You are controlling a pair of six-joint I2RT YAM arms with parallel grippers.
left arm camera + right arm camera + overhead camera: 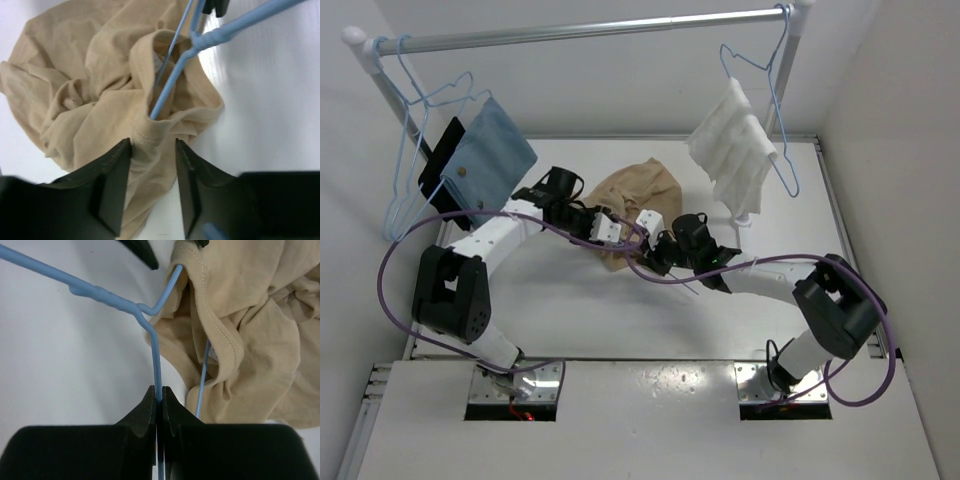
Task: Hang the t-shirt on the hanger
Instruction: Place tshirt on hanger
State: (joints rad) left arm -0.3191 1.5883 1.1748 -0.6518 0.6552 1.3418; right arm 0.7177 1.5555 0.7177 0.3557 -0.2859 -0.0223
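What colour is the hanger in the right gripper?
Light blue. The hanger is a thin wire, pinched in the right gripper; the right wrist view shows it best.

The overhead view looks steeply down from high on the near side and takes in the whole tabletop point(580, 320), out to the rail point(590, 30) across the far end. The left wrist view looks along the left claw point(152, 147), very near the shirt point(85, 90) and the hanger point(220, 32). The right wrist view looks along the right claw point(159, 392), equally near. Both wrist views share the hanger's twisted neck and the shirt's collar, seen from opposite sides. Each catches the other claw's tips at its top edge.
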